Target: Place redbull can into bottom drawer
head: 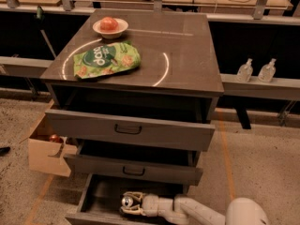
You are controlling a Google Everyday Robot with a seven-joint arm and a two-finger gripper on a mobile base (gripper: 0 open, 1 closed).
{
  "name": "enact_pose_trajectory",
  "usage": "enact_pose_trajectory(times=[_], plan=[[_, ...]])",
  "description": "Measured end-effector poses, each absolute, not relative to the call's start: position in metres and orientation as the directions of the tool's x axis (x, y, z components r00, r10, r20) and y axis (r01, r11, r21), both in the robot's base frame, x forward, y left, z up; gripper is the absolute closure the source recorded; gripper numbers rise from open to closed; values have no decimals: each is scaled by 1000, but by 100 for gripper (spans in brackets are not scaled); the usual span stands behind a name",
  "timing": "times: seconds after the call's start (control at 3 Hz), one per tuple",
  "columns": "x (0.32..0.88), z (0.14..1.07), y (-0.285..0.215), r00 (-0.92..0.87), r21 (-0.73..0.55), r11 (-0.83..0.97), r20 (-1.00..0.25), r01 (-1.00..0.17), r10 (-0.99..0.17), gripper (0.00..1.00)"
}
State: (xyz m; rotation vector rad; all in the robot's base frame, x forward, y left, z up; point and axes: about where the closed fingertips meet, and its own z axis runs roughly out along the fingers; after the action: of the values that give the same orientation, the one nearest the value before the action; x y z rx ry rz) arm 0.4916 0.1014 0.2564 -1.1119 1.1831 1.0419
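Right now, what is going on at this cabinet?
The robot's end effector is down inside the open bottom drawer, closed around the can, whose silver top faces the camera. The can is not yet let go. On the cabinet top lie a green chip bag and a bowl with a red fruit.

The gripper (130, 204) is sitting inside the open bottom drawer (100, 195), gripping the redbull can (126, 201), whose silver top is facing the camera, while a green snack bag (107, 59) and a bowl (98, 28) are lying on the cabinet top (187, 55)
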Motion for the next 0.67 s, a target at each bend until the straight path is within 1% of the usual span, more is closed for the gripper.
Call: enact_pose_trajectory(times=[0.33, 0.67], plan=[[505, 242, 101, 93, -90, 138, -995, -986, 20, 100], [517, 237, 100, 93, -94, 156, -996, -983, -16, 82]])
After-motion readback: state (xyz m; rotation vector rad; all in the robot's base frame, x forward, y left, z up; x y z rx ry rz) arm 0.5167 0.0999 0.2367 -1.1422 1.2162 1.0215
